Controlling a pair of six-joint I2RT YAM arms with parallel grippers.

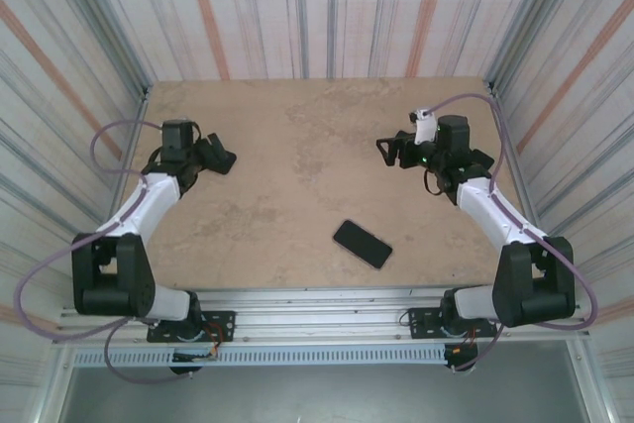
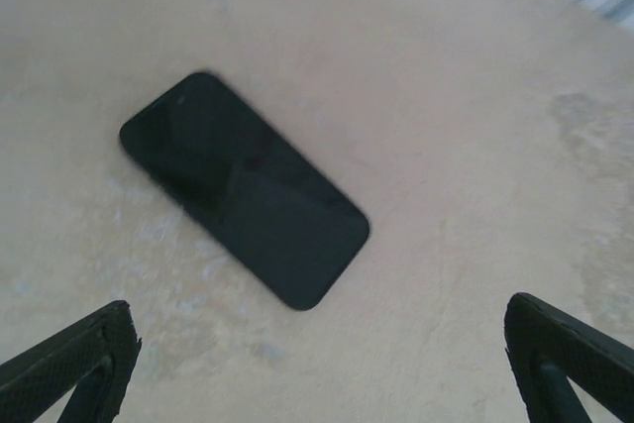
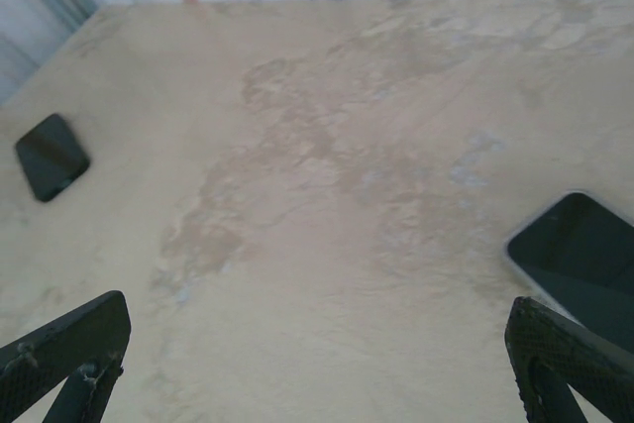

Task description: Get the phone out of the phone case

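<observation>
The phone in its case (image 1: 362,244) is a black slab lying flat and slanted on the beige table, near the front edge and right of centre. In the left wrist view the phone (image 2: 243,188) lies ahead of my left gripper (image 2: 317,306), which stands open and apart from it. In the right wrist view the phone (image 3: 580,255) sits at the right edge beside one finger (image 3: 565,364), with a thin pale rim along its side. My right gripper (image 3: 317,299) is open with bare table between its fingers. From above, the left gripper (image 1: 226,158) and right gripper (image 1: 384,151) hover far apart over the table's left and right parts, facing each other.
Striped walls close the table (image 1: 297,126) on the left, back and right. A metal rail (image 1: 317,299) runs along the near edge between the arm bases. A small dark rounded shape (image 3: 52,156) shows far off near a wall; I cannot tell what it is.
</observation>
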